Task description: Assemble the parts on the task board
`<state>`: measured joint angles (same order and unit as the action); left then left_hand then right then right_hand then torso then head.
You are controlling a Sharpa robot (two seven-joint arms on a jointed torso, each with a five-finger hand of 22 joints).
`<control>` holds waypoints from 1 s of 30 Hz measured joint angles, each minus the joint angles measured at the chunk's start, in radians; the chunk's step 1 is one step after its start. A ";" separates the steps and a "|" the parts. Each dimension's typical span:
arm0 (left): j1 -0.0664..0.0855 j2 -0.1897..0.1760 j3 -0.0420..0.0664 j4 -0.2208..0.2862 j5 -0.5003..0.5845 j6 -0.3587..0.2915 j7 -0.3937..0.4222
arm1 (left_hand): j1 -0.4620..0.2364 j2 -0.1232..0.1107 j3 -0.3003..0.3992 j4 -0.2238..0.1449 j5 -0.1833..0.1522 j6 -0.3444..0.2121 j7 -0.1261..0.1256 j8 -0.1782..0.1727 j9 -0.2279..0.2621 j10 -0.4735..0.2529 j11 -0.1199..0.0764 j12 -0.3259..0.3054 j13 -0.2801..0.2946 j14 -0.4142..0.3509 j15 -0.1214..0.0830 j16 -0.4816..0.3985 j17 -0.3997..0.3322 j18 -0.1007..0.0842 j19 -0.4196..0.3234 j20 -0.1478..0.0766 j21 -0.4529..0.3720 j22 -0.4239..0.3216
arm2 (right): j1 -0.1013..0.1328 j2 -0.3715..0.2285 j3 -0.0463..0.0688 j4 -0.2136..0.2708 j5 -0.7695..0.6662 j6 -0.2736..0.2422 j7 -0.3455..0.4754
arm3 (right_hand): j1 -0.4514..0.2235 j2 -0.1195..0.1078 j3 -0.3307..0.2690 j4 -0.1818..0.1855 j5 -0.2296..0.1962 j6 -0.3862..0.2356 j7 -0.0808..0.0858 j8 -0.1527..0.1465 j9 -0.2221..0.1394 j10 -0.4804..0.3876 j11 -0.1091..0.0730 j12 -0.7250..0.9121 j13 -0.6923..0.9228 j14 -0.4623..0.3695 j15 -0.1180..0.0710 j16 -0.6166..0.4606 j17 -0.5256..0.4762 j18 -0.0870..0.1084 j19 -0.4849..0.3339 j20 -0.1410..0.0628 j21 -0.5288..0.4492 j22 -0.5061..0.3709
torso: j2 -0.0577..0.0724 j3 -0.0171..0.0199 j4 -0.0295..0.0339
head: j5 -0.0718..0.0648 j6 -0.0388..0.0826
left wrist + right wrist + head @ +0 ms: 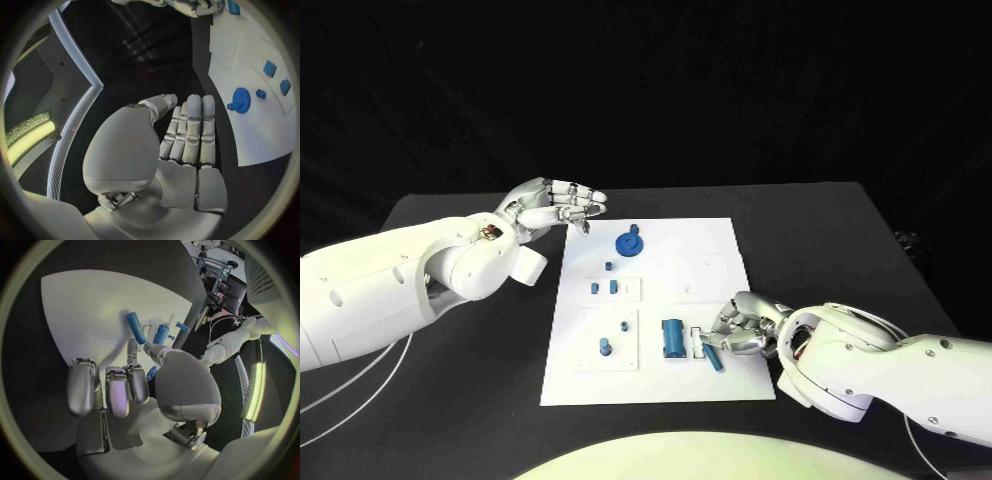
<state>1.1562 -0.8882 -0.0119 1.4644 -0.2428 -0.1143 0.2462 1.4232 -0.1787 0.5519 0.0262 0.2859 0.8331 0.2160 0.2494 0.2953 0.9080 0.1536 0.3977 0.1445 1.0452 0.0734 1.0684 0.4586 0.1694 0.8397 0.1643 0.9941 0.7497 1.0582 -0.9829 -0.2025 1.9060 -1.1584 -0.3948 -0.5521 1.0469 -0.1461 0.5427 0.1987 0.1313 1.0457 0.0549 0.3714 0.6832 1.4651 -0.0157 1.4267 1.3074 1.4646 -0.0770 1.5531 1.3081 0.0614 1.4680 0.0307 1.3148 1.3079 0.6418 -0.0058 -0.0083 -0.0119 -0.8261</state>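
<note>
The white board [711,262] lies in the middle of the black desk [834,240], and the assembly looks partly done. A blue gear [630,244] sits near the board's far edge, with a small blue peg [633,229] just beyond it. Nearer the middle, two short blue pegs [603,288] stand side by side in a shallow square recess. In a second recess, closer to the robot, two more blue pegs stand upright. Beside that recess a longer blue block [674,337] lies or sits in a slot; I cannot tell whether it is fully seated. A faint square outline on the board's right half seems to hold nothing, so at least one place still looks unfilled.

The right hand [746,327] hovers over the board's near right corner, fingers curled, and a thin blue rod [713,357] lies just beside it. In the right wrist view a bit of blue shows between thumb and fingers, but it appears to be a part on the board beyond, though I cannot tell this for certain. The rod looks like what is left to fit.

The left hand [564,206] hovers off the board's far left corner, fingers fairly straight and close together, holding nothing
</note>
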 measured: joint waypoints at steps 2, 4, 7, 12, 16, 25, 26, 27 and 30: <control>0.000 0.000 0.000 0.000 0.000 0.000 0.000 | 0.000 0.000 0.000 0.000 0.000 0.000 0.000 0.000 0.000 0.000 0.000 0.000 0.000 0.000 0.000 0.000 0.000 0.000 0.000 0.000 0.000 0.000 | 0.000 -0.001 0.000 -0.002 -0.001 -0.002 0.001 | -0.008 -0.008 0.000 0.000 0.000 -0.001 0.001 0.000 0.000 0.000 0.000 0.000 0.000 0.000 0.000 0.000 0.000 0.000 0.000 0.000 -0.006 0.000 | 0.000 0.0003 -0.0003 | 0.000 0.001; 0.000 0.000 0.000 0.000 0.000 0.000 0.000 | 0.000 0.000 0.000 0.000 0.000 0.000 0.000 0.000 0.000 0.000 0.000 0.000 0.000 0.000 0.000 0.000 0.000 0.000 0.000 0.000 0.000 0.000 | 0.000 -0.002 0.000 -0.003 -0.003 -0.004 0.003 | -0.026 -0.025 -0.005 0.013 0.000 -0.010 0.010 -0.007 -0.001 0.000 0.000 -0.005 0.000 0.000 0.000 0.000 0.000 0.000 0.000 0.000 -0.010 0.000 | 0.000 0.0005 -0.0004 | 0.000 0.001; 0.000 0.000 0.000 -0.001 -0.001 0.000 -0.001 | 0.000 0.000 0.000 0.000 0.000 0.000 0.000 0.000 0.000 0.000 0.000 0.000 0.000 0.000 0.000 0.000 0.000 0.000 0.000 0.000 0.000 0.000 | 0.000 -0.003 0.000 -0.003 -0.004 -0.005 0.006 | -0.059 -0.037 -0.013 0.029 0.000 -0.025 0.017 -0.021 -0.008 0.003 0.003 -0.012 0.000 0.001 0.001 0.000 0.000 0.000 0.000 0.000 -0.016 0.000 | 0.000 0.0006 -0.0005 | -0.001 0.002; 0.000 0.000 0.000 -0.001 -0.001 0.000 -0.001 | 0.000 0.000 0.000 0.000 0.000 0.000 0.000 0.000 0.000 0.000 0.000 0.000 0.000 0.000 0.000 0.000 0.000 0.000 0.000 0.000 0.000 0.000 | 0.001 -0.005 0.000 -0.003 -0.005 -0.007 0.012 | -0.085 -0.044 -0.025 0.053 0.000 -0.041 0.023 -0.041 -0.021 0.003 0.011 -0.025 0.000 0.000 0.007 0.000 0.000 0.000 -0.003 0.005 -0.024 0.000 | 0.000 0.0006 -0.0006 | -0.002 0.002; 0.000 0.000 0.000 -0.001 -0.001 0.000 -0.002 | 0.000 0.000 0.000 0.000 0.000 0.000 0.000 0.000 0.000 0.000 0.000 0.000 0.000 0.000 0.000 0.000 0.000 0.000 0.000 0.000 0.000 0.000 | 0.001 -0.011 0.000 -0.003 -0.009 -0.013 0.015 | -0.085 -0.044 -0.028 0.056 0.000 -0.045 0.027 -0.047 -0.024 0.000 0.014 -0.026 0.000 0.000 0.007 0.000 0.000 0.000 0.000 0.007 -0.024 0.000 | 0.000 0.0004 -0.0005 | -0.003 0.002; 0.000 -0.001 0.000 -0.001 -0.002 0.000 -0.003 | 0.000 0.000 0.000 0.000 0.000 0.000 0.000 0.000 0.000 0.000 0.000 0.000 0.000 0.000 0.000 0.000 0.000 0.000 0.000 0.000 0.000 0.000 | 0.005 -0.046 0.001 0.008 -0.038 -0.022 0.016 | -0.014 -0.083 -0.050 0.011 0.000 -0.050 0.031 -0.066 -0.037 0.003 0.018 -0.038 0.001 0.000 0.014 0.000 0.000 0.000 0.000 0.015 -0.033 0.000 | 0.000 0.0001 0.0000 | -0.005 0.003; 0.000 -0.001 0.000 -0.001 -0.002 0.000 -0.003 | 0.000 0.000 0.000 0.000 0.000 0.000 0.000 0.000 0.000 0.000 0.000 0.000 0.000 0.000 0.000 0.000 0.000 0.000 0.000 0.000 0.000 0.000 | 0.005 -0.052 0.001 0.011 -0.044 -0.022 0.016 | 0.010 -0.091 -0.060 -0.002 0.000 -0.051 0.033 -0.068 -0.039 0.000 0.021 -0.038 0.001 0.000 0.014 0.000 0.000 0.000 0.000 0.015 -0.033 0.000 | 0.000 0.0001 -0.0001 | -0.005 0.004; 0.000 -0.001 0.000 -0.001 -0.002 0.000 -0.003 | 0.000 0.000 0.000 0.000 0.000 0.000 0.000 0.000 0.000 0.000 0.000 0.000 0.000 0.000 0.000 0.000 0.000 0.000 0.000 0.000 0.000 0.000 | 0.005 -0.056 0.001 0.014 -0.049 -0.022 0.016 | 0.026 -0.102 -0.073 -0.015 -0.002 -0.051 0.033 -0.071 -0.040 0.000 0.021 -0.042 0.001 0.002 0.017 0.000 0.000 0.000 0.000 0.015 -0.037 0.000 | 0.000 0.0001 -0.0002 | -0.005 0.004; 0.000 -0.001 0.000 -0.001 -0.002 0.000 -0.003 | 0.002 0.002 0.000 0.000 0.000 0.000 0.000 0.000 0.000 0.000 0.000 0.002 0.000 0.000 0.000 0.000 0.000 0.000 0.000 0.000 0.000 0.000 | 0.005 -0.066 0.001 0.024 -0.068 -0.019 0.015 | 0.072 -0.113 -0.123 -0.037 -0.004 -0.056 0.038 -0.077 -0.042 0.003 0.025 -0.047 0.001 0.000 0.022 0.000 0.000 0.000 -0.004 0.018 -0.039 0.000 | -0.001 0.0001 -0.0006 | -0.005 0.005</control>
<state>1.1562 -0.8891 -0.0120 1.4637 -0.2451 -0.1144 0.2429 1.4249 -0.1770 0.5521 0.0260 0.2859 0.8331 0.2160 0.2494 0.2952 0.9080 0.1536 0.3993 0.1445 1.0453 0.0734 1.0684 0.4588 0.1694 0.8397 0.1643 0.9941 0.7497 1.0636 -1.0492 -0.2019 1.9296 -1.2266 -0.4141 -0.5370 1.1191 -0.2593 0.4199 0.1621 0.1275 0.9895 0.0927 0.2939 0.6408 1.4682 0.0091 1.3792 1.3080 1.4648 -0.0551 1.5531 1.3077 0.0611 1.4643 0.0489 1.2759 1.3074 0.6412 -0.0058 -0.0089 -0.0172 -0.8215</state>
